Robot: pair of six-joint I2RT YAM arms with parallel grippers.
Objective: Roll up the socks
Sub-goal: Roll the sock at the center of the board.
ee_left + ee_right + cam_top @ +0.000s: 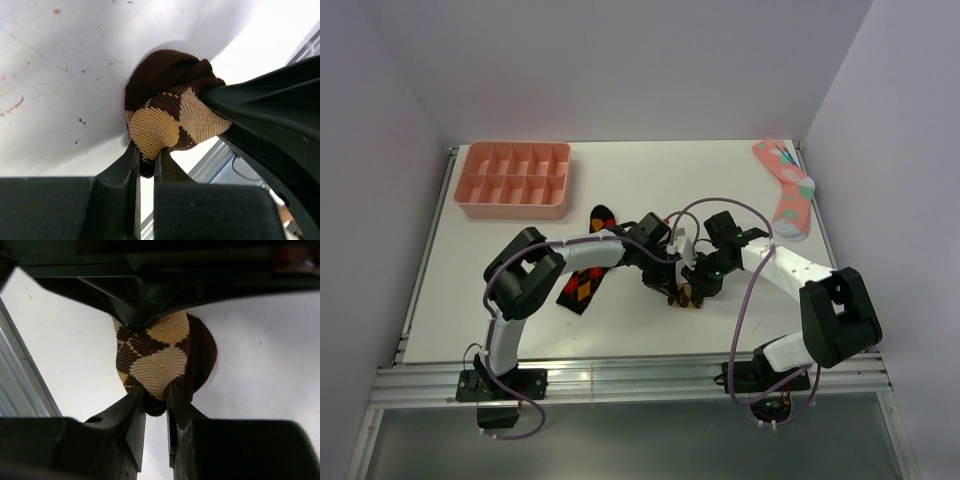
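Pinching the bunched tan-diamond sock (170, 115) with left hand (146, 155), jaws nearly closed; clamping the same bundle opposite with right hand (156, 395), narrow too. Held mid-tabletop (650, 180), nearer the front edge, open room behind. Counting two argyle socks, red-diamond sock (580, 288) flat under left arm; one pink sock (788, 190) at far right edge; one tray (513, 207) far left.

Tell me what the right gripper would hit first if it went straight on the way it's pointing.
The bunched tan-diamond sock pinched in the right gripper itself; just past it, apparently, the left gripper, gripping the same bundle from the opposite side. Depth beyond that is unclear.
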